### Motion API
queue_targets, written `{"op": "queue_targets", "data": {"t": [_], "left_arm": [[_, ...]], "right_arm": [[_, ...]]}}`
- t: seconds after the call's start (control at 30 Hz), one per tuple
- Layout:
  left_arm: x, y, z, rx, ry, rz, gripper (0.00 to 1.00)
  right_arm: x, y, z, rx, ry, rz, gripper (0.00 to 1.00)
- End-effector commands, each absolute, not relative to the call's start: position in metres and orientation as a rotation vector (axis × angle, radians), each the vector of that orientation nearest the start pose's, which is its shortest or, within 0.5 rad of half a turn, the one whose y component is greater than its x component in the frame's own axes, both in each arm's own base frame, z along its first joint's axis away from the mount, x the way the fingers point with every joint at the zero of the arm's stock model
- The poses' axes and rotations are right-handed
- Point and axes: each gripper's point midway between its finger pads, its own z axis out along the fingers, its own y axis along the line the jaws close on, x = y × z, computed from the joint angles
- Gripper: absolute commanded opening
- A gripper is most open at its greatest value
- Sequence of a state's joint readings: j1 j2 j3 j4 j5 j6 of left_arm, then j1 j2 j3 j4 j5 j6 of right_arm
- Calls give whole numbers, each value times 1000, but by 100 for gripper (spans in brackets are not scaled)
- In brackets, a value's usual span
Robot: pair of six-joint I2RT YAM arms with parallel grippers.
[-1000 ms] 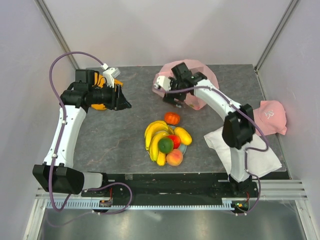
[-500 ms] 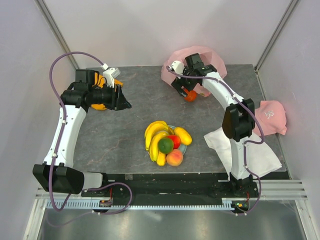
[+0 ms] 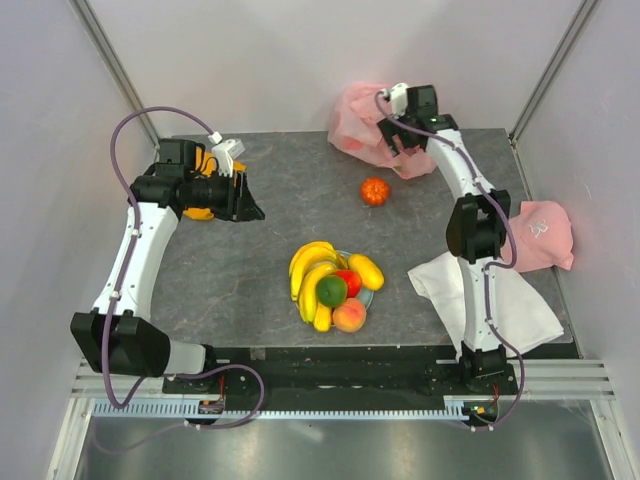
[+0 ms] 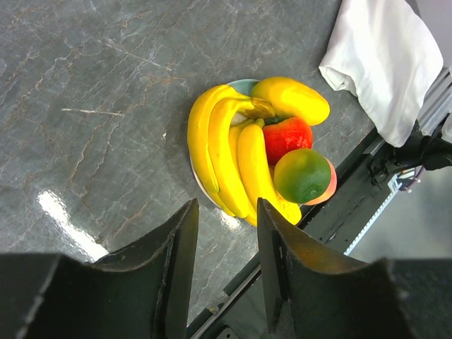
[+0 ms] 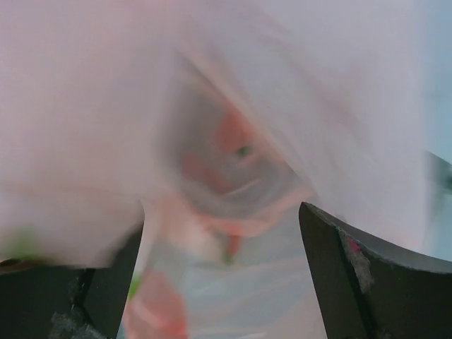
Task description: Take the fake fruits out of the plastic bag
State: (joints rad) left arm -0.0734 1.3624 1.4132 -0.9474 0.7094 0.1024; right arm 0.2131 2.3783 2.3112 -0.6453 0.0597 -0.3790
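The pink plastic bag (image 3: 362, 135) hangs bunched at the table's back edge. My right gripper (image 3: 402, 138) is up against it with its jaws wide apart; in the right wrist view (image 5: 220, 219) blurred pink bag film (image 5: 233, 127) fills the gap. An orange fruit (image 3: 375, 191) lies alone on the table in front of the bag. The banana bunch (image 3: 310, 270) and red, green, peach and yellow fruits are piled on a plate (image 3: 368, 296) at the middle front. My left gripper (image 3: 248, 203) hovers at the left, open and empty; its wrist view (image 4: 226, 208) looks down on the banana bunch (image 4: 226, 155).
A folded orange cloth (image 3: 203, 160) lies under my left arm. A white cloth (image 3: 490, 300) lies at the front right and shows in the left wrist view (image 4: 385, 56). A pink cap (image 3: 540, 232) sits at the right edge. Walls stand close around the table.
My right gripper swung back with the bag. The orange fruit was already out of it and rests on the table. My left arm barely moved.
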Motion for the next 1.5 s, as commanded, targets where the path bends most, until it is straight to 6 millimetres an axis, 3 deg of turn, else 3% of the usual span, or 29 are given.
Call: {"op": "queue_targets", "data": {"t": [0.0, 0.1, 0.13, 0.17, 0.2, 0.23, 0.27, 0.33, 0.43, 0.47, 0.53, 0.57, 0.63, 0.67, 0.73, 0.77, 0.83, 0.87, 0.93, 0.97, 1.0, 1.07, 1.1, 1.17, 1.33, 1.47], "left_arm": [[306, -132, 257, 524, 2277, -845, 46], [308, -133, 257, 523, 2277, -848, 46], [309, -132, 257, 521, 2278, -844, 46], [309, -133, 257, 522, 2278, -846, 46], [309, -132, 257, 521, 2280, -845, 46], [309, -133, 256, 521, 2282, -848, 46], [309, -133, 256, 519, 2283, -851, 46], [310, -134, 253, 519, 2287, -863, 46], [311, -137, 254, 516, 2283, -884, 46], [312, -137, 253, 513, 2286, -889, 46], [313, -138, 255, 514, 2280, -892, 46], [314, -138, 255, 513, 2281, -894, 46], [314, -138, 255, 515, 2280, -896, 46], [313, -138, 252, 511, 2288, -896, 46], [312, -138, 252, 512, 2287, -898, 46], [311, -138, 252, 514, 2286, -894, 46], [308, -137, 251, 515, 2289, -890, 46], [308, -136, 249, 511, 2296, -886, 46], [306, -135, 247, 512, 2299, -877, 46], [305, -134, 246, 510, 2303, -875, 46], [304, -134, 245, 509, 2304, -873, 46], [302, -133, 244, 506, 2311, -867, 46], [301, -133, 243, 506, 2314, -868, 46], [300, -132, 243, 507, 2314, -863, 46], [299, -132, 240, 509, 2322, -865, 46], [302, -134, 237, 511, 2326, -886, 46]], "right_arm": [[633, 52, 187, -450, 2134, -250, 98], [594, 83, 193, -504, 2170, -48, 98], [572, 89, 205, -506, 2174, -3, 98], [557, 108, 211, -507, 2171, 72, 98], [538, 117, 241, -516, 2124, 110, 98], [519, 128, 228, -547, 2157, 154, 98], [500, 152, 232, -612, 2138, 222, 98], [466, 166, 240, -666, 2106, 246, 98], [415, 210, 241, -844, 2025, 308, 95], [402, 219, 241, -920, 1988, 327, 94], [387, 236, 221, -995, 2009, 365, 88], [388, 242, 205, -996, 2059, 396, 85], [395, 251, 198, -1013, 2090, 437, 81], [402, 256, 173, -1033, 2149, 442, 80], [418, 261, 169, -1058, 2149, 426, 76], [424, 265, 146, -1085, 2186, 431, 75], [437, 274, 147, -1112, 2168, 447, 73], [442, 278, 127, -1128, 2201, 461, 72], [453, 289, 130, -1130, 2185, 491, 72], [457, 292, 112, -1130, 2221, 500, 73], [466, 297, 120, -1116, 2205, 502, 73], [474, 301, 105, -1091, 2243, 503, 74], [480, 301, 107, -1077, 2239, 489, 77], [489, 293, 95, -1056, 2271, 396, 80], [511, 263, 90, -975, 2293, 146, 96], [531, 234, 91, -894, 2298, -17, 98]]}}
